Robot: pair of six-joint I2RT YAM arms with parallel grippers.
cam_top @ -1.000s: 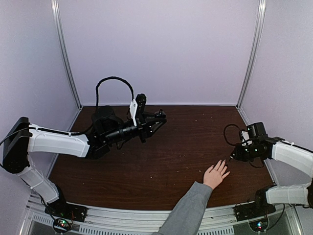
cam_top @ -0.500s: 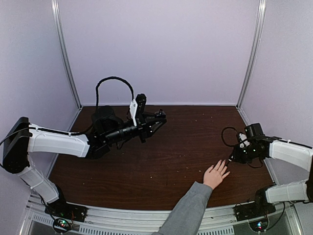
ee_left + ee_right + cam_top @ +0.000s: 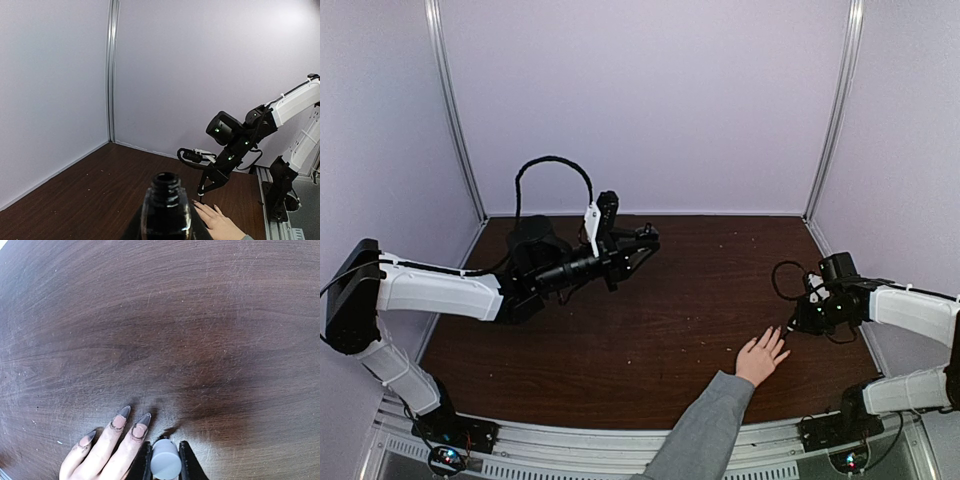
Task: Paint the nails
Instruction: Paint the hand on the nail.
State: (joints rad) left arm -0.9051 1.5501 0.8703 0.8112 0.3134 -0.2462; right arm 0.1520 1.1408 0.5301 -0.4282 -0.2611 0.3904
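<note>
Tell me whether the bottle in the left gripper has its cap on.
No, the bottle shows a bare threaded neck with an open mouth and no cap.

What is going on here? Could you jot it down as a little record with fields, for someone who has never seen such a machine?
place: dark wooden table, pale walls
person: hand flat on the table, fingers spread, grey sleeve
nails: three seen close up, dark smears round their edges
left claw: shut on an open dark bottle, far from the hand
right claw: shut on a grey brush cap, right beside the fingertips
brush touching a nail: cannot tell
</note>
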